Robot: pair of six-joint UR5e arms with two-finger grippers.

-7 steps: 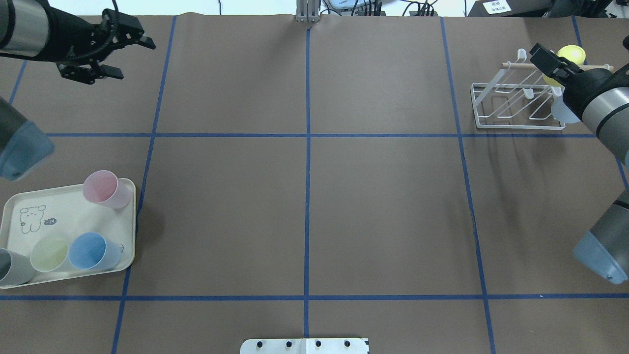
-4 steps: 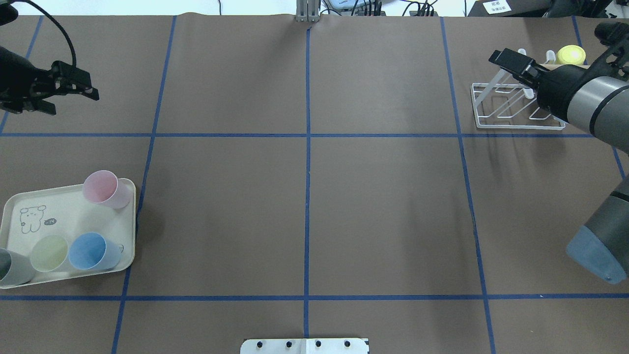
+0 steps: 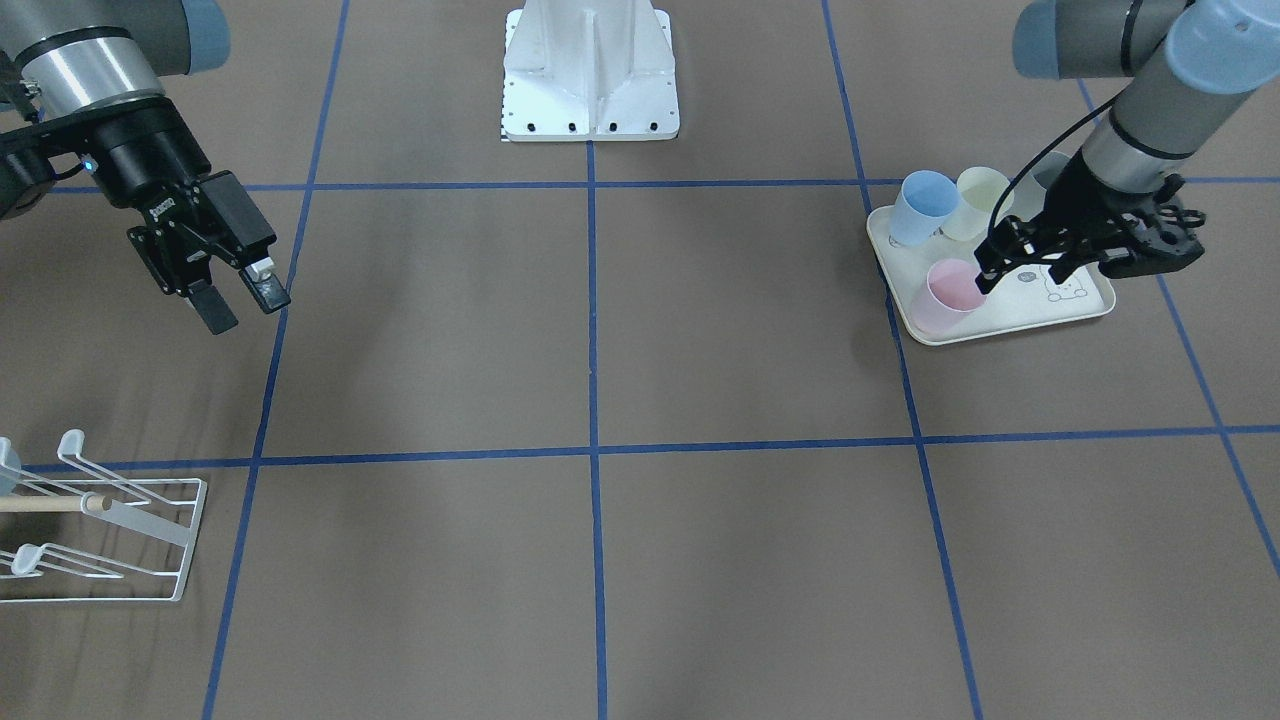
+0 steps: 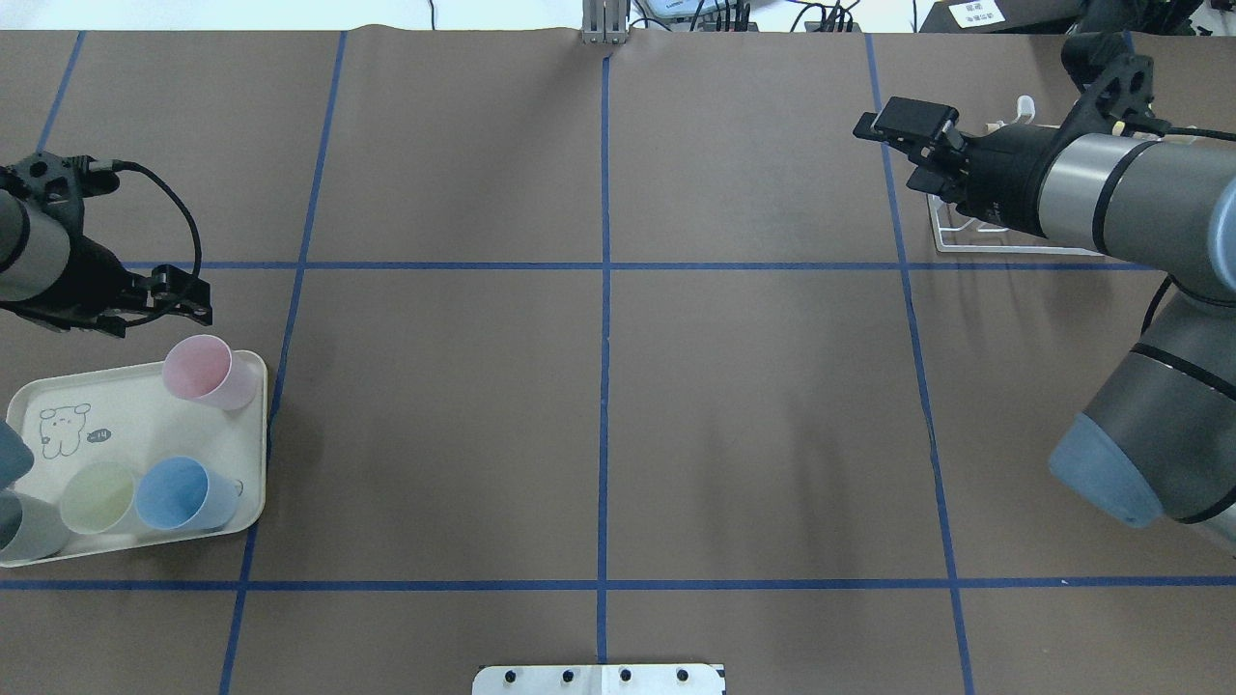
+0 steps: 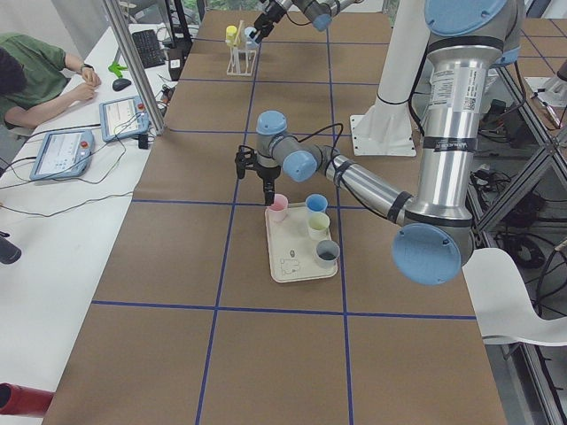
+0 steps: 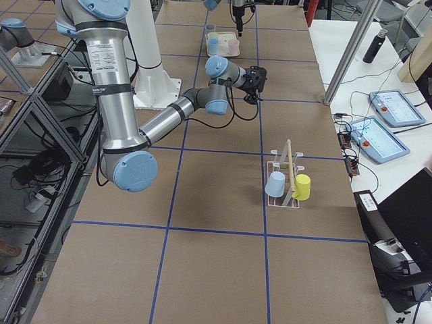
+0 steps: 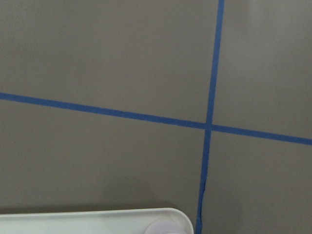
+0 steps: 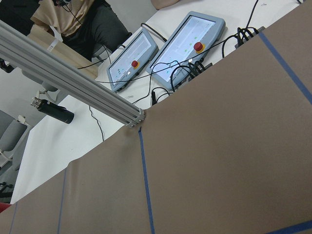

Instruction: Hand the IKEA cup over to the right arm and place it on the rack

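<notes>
The pink cup point(image 4: 201, 369) stands upright with its mouth up on the corner of the cream tray point(image 4: 135, 415) that is farthest from the robot and nearest the table's middle. Its long axis is vertical. I take it for the cup to be moved, because the left gripper point(image 3: 990, 268) hangs just above its rim, slightly to the side away from the robot. The cup therefore lies below the fingertips and a touch back toward the base. The left gripper holds nothing. Its jaws look parted, though the gap is hard to read from these angles. The 3 other cups, blue point(image 4: 179, 492), pale green point(image 4: 97, 497) and grey point(image 4: 24, 529), sit in a row along the tray's near edge, apart from the pink one, so a straight descent looks unobstructed. The right gripper point(image 3: 243, 303) is well apart at the table's other end, near the white wire rack point(image 3: 150, 527). Its 2 fingers are spread and empty. The left arm is plainly the nearer one. The next move probably calls for a short drop that brings the fingers either side of the cup's wall.
</notes>
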